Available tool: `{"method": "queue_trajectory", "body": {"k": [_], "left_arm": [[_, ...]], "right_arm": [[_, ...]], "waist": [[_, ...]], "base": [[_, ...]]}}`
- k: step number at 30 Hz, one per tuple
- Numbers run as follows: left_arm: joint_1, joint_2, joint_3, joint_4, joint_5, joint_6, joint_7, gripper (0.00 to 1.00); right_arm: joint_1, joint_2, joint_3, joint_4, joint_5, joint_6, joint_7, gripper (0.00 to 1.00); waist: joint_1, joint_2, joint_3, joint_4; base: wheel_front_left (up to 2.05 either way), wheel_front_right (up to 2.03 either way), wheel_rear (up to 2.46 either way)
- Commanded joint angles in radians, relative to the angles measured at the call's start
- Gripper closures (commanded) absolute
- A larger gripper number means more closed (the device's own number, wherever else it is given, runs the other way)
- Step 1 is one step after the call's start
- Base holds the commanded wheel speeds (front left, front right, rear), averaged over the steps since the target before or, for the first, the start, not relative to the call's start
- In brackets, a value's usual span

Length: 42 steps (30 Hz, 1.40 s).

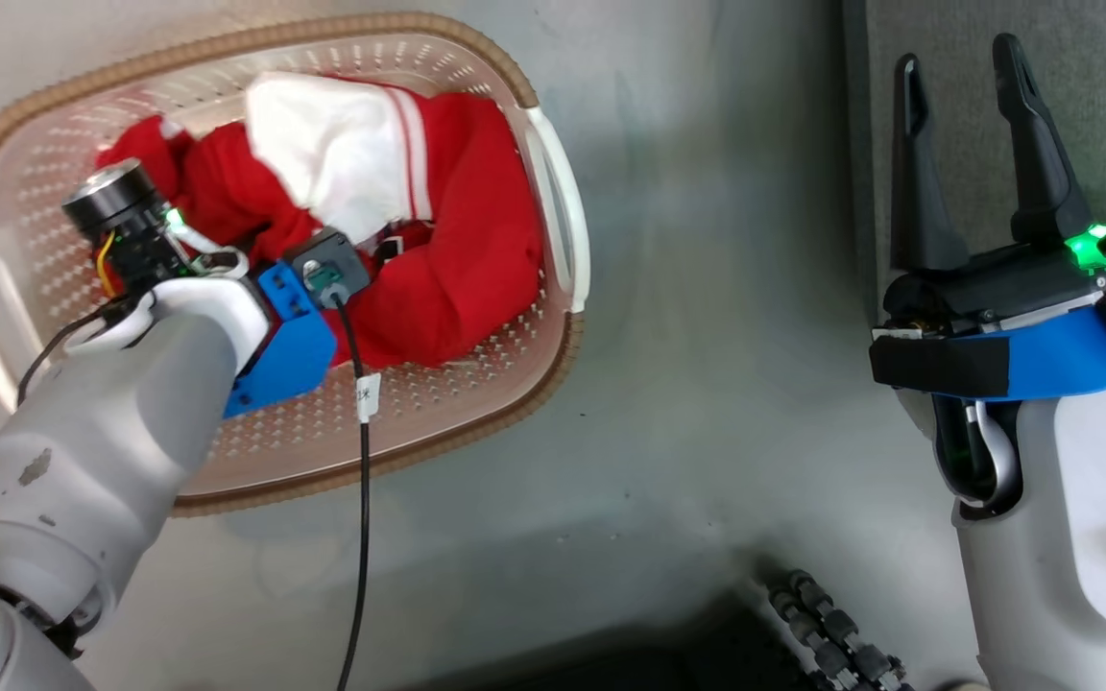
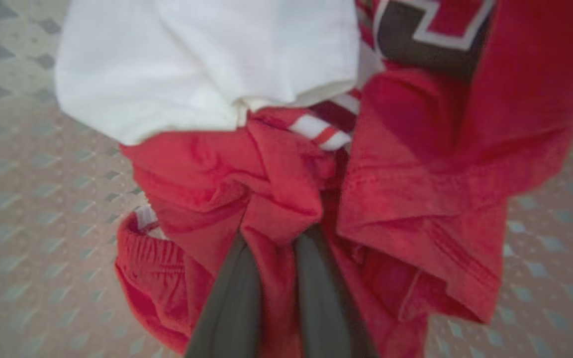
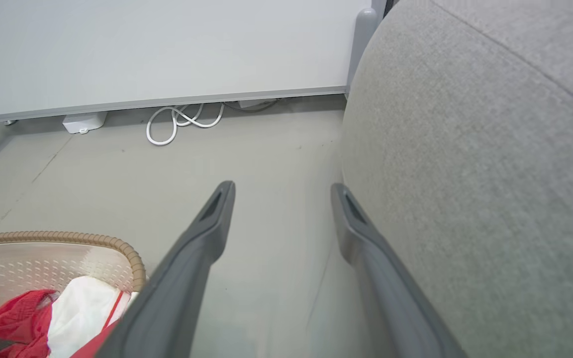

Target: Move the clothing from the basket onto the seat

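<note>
Left pincer [image 2: 277, 236] pinched clothing [image 2: 416, 199] in the basket [image 1: 553, 374]; right pincer [image 3: 281, 191] stood spread. Lifting toward the seat [image 3: 465, 174] seemed next.

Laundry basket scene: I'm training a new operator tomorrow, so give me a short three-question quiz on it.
1. True or false: the left hand is shut on a fold of the red clothing.
2. Choose one: the right hand is A) open and empty, B) holding a white sleeve, C) shut tight.
3. Fill in: the clothing lies in the laundry basket, not yet on the grey ____.

Key: 1 true; 2 A; 3 sofa.
</note>
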<state>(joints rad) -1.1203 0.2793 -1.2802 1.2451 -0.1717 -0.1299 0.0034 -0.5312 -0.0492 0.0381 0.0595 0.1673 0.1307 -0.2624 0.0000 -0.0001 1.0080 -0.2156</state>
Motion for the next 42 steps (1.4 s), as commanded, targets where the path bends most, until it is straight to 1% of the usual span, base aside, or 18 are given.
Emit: {"method": "queue_trajectory", "body": {"k": [1,6,12,17,20,25,31,37,42], "left_arm": [[-0.025,-0.009,-0.003,-0.011,-0.014,-0.001,-0.022,1.00],[-0.031,-0.043,0.011,-0.031,-0.088,-0.001,-0.116,1.00],[-0.001,-0.096,0.024,-0.046,-0.145,-0.001,-0.225,1.00],[0.025,-0.131,0.053,-0.073,-0.180,0.004,-0.264,1.00],[0.049,-0.143,0.088,-0.122,-0.208,0.012,-0.269,1.00],[0.110,-0.113,0.181,-0.276,-0.247,0.032,-0.269,1.00],[0.189,-0.084,0.291,-0.428,-0.258,0.047,-0.270,1.00],[0.263,-0.075,0.388,-0.530,-0.248,0.047,-0.270,1.00],[0.319,-0.078,0.444,-0.585,-0.231,0.040,-0.270,1.00]], "right_arm": [[-0.007,-0.002,-0.007,0.005,-0.011,0.000,-0.004,0.00],[0.008,-0.002,-0.020,0.019,-0.042,0.000,-0.004,0.00],[0.034,-0.002,-0.039,0.040,-0.070,0.000,-0.004,0.00],[0.069,-0.002,-0.047,0.059,-0.087,0.000,-0.004,0.00],[0.092,-0.002,-0.053,0.072,-0.099,0.000,-0.004,0.00],[0.133,-0.002,-0.057,0.092,-0.106,0.000,-0.004,0.00],[0.180,-0.002,-0.054,0.115,-0.110,0.000,-0.004,0.00],[0.229,-0.002,-0.049,0.136,-0.105,0.000,-0.004,0.00],[0.278,-0.002,-0.044,0.153,-0.096,0.000,-0.004,0.00]], "waist": [[0.0000,0.0001,-0.031,0.028],[0.0000,0.0001,-0.106,0.076],[0.0000,0.0001,-0.210,0.131],[0.0000,0.0001,-0.306,0.170],[0.0000,0.0001,-0.371,0.190],[0.0000,0.0001,-0.473,0.209],[0.0000,0.0001,-0.586,0.218],[0.0000,0.0001,-0.692,0.217],[0.0000,0.0001,-0.771,0.216]], "base": [[0.00,0.00,0.00],[0.00,0.00,0.00],[0.00,0.00,0.00],[0.00,0.00,0.00],[0.00,0.00,0.00],[0.00,0.00,0.00],[0.00,0.00,0.00],[0.00,0.00,0.00],[0.00,0.00,0.00]]}}
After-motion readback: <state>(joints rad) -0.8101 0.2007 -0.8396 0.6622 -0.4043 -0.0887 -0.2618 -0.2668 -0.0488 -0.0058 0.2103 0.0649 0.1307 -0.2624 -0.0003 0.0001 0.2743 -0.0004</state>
